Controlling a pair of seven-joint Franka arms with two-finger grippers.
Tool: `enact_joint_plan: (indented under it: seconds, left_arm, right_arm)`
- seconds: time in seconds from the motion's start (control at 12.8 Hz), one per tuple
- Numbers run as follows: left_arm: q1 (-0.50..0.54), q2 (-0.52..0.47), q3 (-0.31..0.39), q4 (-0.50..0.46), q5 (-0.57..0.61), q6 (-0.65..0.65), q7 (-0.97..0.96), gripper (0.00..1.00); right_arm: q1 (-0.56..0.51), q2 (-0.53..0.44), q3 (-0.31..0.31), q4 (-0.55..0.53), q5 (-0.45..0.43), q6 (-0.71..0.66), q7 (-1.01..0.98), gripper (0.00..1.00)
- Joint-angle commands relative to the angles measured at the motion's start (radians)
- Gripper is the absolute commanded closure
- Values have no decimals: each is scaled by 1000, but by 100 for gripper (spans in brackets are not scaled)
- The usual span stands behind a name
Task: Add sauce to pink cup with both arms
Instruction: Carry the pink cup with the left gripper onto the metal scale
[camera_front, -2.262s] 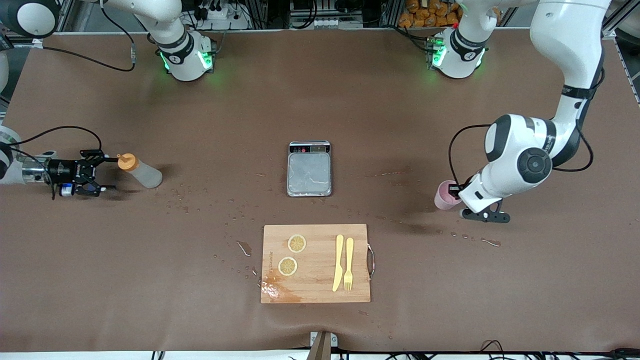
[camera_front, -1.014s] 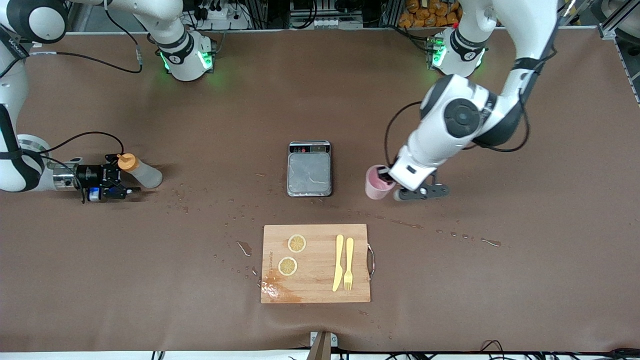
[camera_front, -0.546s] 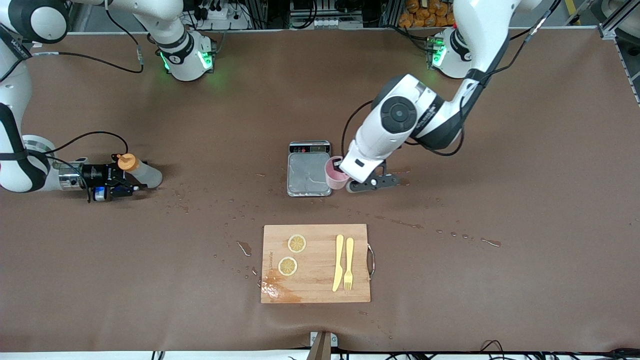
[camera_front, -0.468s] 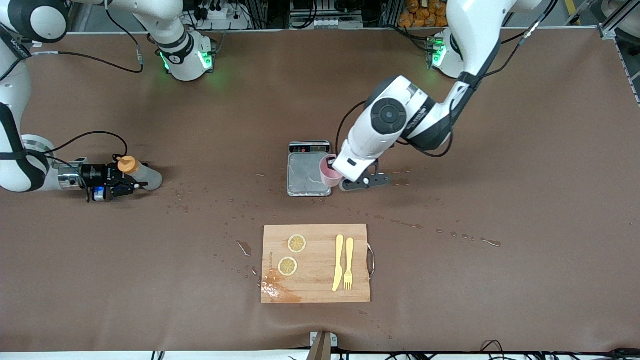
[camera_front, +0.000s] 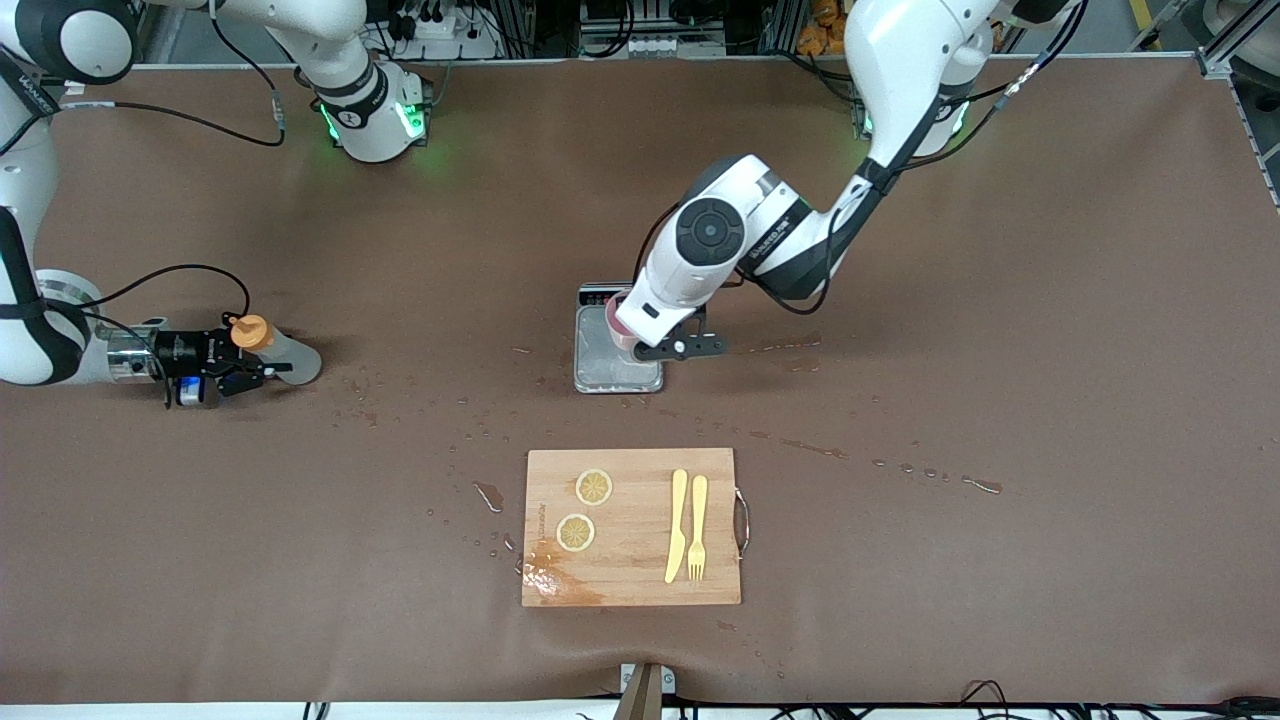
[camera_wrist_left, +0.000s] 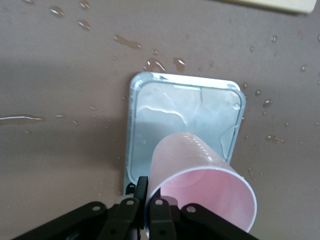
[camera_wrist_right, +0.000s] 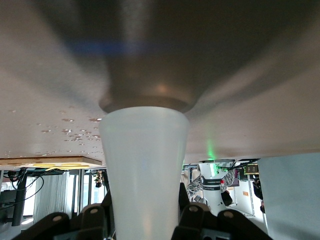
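The pale-pink, slightly tapered pink cup (camera_wrist_left: 200, 185) is gripped at its rim by the left pincer (camera_wrist_left: 150, 212) over the grey scale (camera_front: 617, 360). The translucent, orange-capped sauce (camera_front: 272, 350) is clasped by the right pincer (camera_front: 222, 358), low over the counter (camera_front: 1000, 560).

pink cup (camera_wrist_left: 200, 192): pale-pink tumbler, upright, empty, held over the grey scale (camera_wrist_left: 170, 120).
sauce (camera_front: 275, 352): whitish squeeze bottle, orange cap, standing toward the right arm's end of the bench.
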Motion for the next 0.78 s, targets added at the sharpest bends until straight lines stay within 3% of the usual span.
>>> enact_joint_plan:
  seconds: [0.0, 0.23, 0.47, 0.55, 0.62, 0.7]
  left_arm:
    - [-35, 49, 9, 50, 55, 27, -14, 100]
    - [-56, 83, 14, 51, 60, 96, -7, 100]
    - [-64, 101, 14, 66, 60, 104, -6, 100]
    - [-64, 103, 14, 73, 60, 104, -6, 91]
    - [-63, 104, 14, 77, 58, 104, -12, 26]
    - [-64, 103, 17, 79, 60, 104, -10, 0]
  right_arm:
    - [27, -74, -7, 7, 1, -19, 64, 49]
    - [86, -177, -8, 8, -39, 11, 190, 49]
    - [122, -220, -8, 9, -67, 33, 251, 49]
    - [140, -237, -8, 9, -71, 36, 274, 49]
    - [155, -256, -8, 9, -85, 38, 309, 49]
    - [174, -275, -7, 9, -103, 59, 349, 49]
